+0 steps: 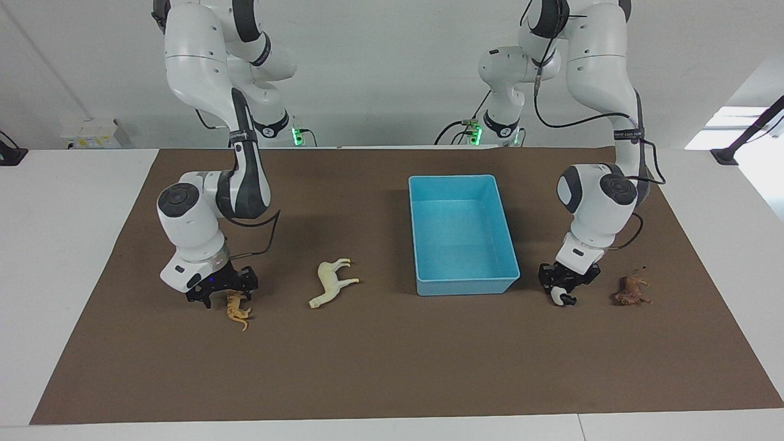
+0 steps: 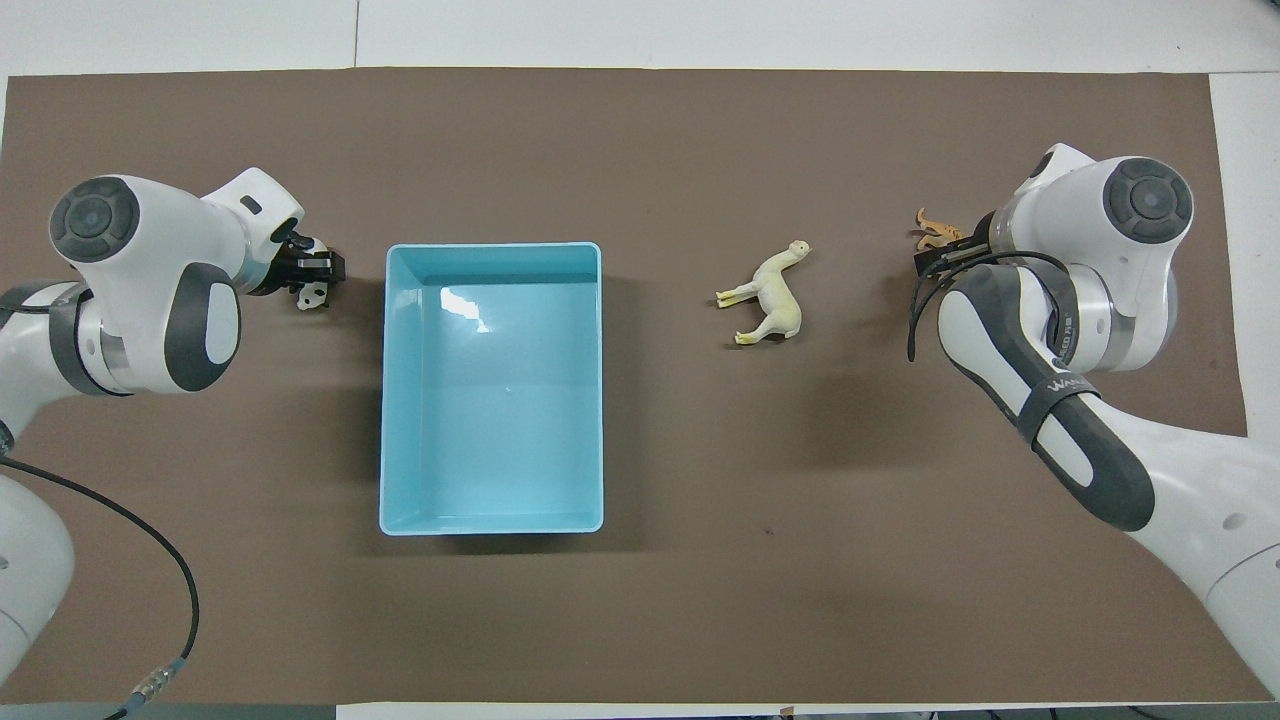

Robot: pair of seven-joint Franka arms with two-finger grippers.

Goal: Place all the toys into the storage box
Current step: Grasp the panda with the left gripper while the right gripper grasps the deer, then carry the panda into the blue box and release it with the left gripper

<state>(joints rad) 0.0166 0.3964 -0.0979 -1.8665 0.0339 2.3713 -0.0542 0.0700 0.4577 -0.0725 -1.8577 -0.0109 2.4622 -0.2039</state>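
Observation:
The light blue storage box [image 1: 463, 285] [image 2: 492, 523] stands empty on the brown mat. My left gripper [image 1: 563, 289] [image 2: 312, 276] is low at the mat beside the box, toward the left arm's end, shut on the black-and-white panda [image 1: 561, 298] [image 2: 313, 296]. The brown lion [image 1: 631, 291] lies just beside it, hidden under the arm in the overhead view. My right gripper [image 1: 223, 293] [image 2: 942, 256] is down at the orange tiger [image 1: 238, 312] [image 2: 934, 228], which rests on the mat. The cream-white animal [image 1: 331, 282] [image 2: 771, 306] lies on its side between tiger and box.
The brown mat [image 1: 392, 367] covers the white table. Nothing else lies on it. Cables hang from both arms near their wrists.

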